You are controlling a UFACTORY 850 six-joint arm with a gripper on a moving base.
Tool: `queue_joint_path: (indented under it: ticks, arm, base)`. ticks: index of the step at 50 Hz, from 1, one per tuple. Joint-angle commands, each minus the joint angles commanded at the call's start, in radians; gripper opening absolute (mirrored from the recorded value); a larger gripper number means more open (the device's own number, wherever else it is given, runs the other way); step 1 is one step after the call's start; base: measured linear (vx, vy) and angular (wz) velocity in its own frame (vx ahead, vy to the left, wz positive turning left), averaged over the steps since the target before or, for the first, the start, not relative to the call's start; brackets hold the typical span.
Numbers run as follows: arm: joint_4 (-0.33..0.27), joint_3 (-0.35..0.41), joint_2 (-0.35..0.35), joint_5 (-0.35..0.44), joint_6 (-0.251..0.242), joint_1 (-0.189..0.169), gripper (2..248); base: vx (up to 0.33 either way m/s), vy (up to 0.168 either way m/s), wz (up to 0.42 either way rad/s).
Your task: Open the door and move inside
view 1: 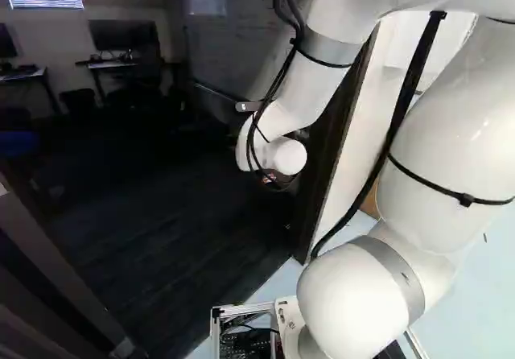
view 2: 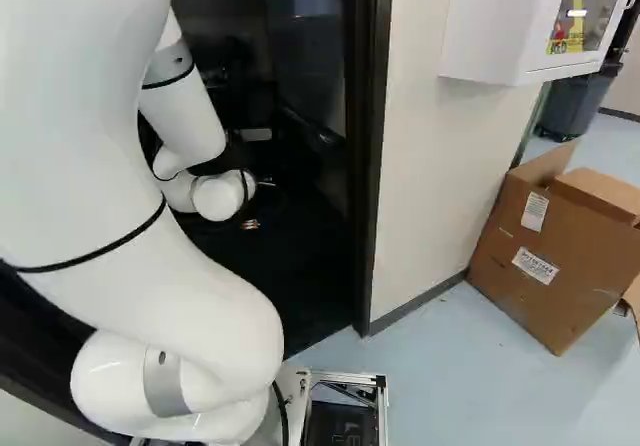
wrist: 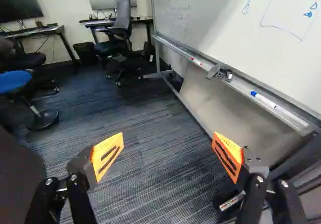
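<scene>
Dark striped carpet (wrist: pixel 125 118) covers the floor of the room ahead, meeting the pale floor (view 2: pixel 440 386) at the doorway. The doorway's dark frame (view 2: pixel 375 166) stands upright, its long axis vertical, and the opening faces the base; the frame shows right of the gripper, beside a pale wall (view 2: pixel 430 186). A brown strip (view 1: pixel 48 254) slants across the lower left of the left base view; whether it is the door or more of the frame, I cannot tell, so which way the door itself points is unclear. Inside is a whiteboard (wrist: pixel 215 23) on a stand, its long side running away into the room. The arm (view 2: pixel 200 296) reaches through the opening. Two worktops (wrist: pixel 40 30) (wrist: pixel 143 19) stand at the far wall. Outside, a cardboard box (view 2: pixel 540 256) sits tilted against the wall, below a white wall cabinet (view 2: pixel 480 36). By the far worktops are an office chair (wrist: pixel 120 20), a monitor (wrist: pixel 20 7), a blue-seated stool (wrist: pixel 14 81) and a wastebasket (wrist: pixel 86 53). The gripper (view 2: pixel 250 224) is past the frame, its fingers (wrist: pixel 108 156) wide apart, nothing between them. Smallest, a blue marker (wrist: pixel 263 100) and a red marker (wrist: pixel 196 62) lie on the whiteboard's tray (wrist: pixel 235 85).
</scene>
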Motion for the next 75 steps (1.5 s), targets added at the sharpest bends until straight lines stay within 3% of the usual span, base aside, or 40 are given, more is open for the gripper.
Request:
queue_joint_path:
  ticks: [75]
  arm:
    - [0.0, 0.0, 0.0, 0.0, 0.0, 0.0, 247]
  base:
    - [0.066, 0.018, 0.173]
